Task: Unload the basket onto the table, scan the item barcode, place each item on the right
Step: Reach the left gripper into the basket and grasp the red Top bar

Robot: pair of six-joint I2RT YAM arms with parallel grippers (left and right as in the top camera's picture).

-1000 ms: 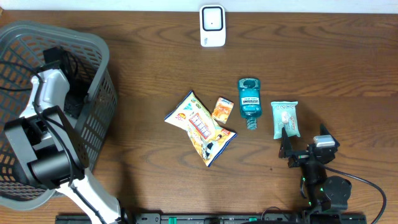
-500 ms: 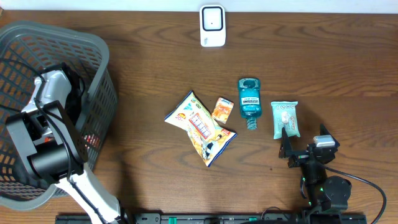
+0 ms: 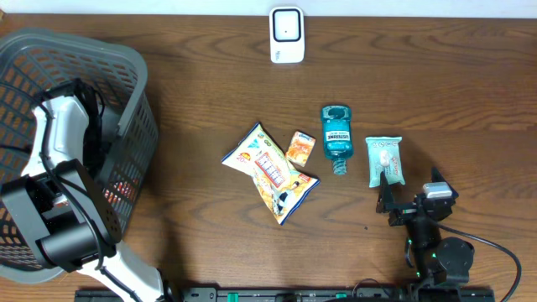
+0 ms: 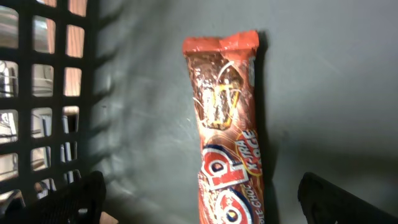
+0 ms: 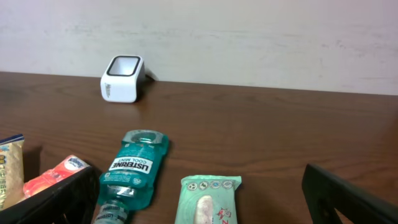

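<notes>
left gripper (image 4: 205,198) in basket (image 3: 134,101), fingers (image 4: 68,200) wide apart, red chocolate bar (image 4: 225,124) lying loose between (not gripped). right gripper (image 5: 202,196) spread open, wipes pack (image 5: 208,199) at its 12 o'clock.

Dark wood-grain table (image 3: 210,75), matt. Grey plastic basket (image 3: 137,92), matt lattice walls. Red snack wrapper (image 4: 227,124), glossy crinkled foil. Shiny clear teal plastic mouthwash bottle (image 3: 336,134). Smooth white plastic scanner (image 3: 286,35).

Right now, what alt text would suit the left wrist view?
A red snack bar lies free on the grey floor of the basket, between the open fingers of the left gripper. The basket's mesh wall stands at left.
</notes>
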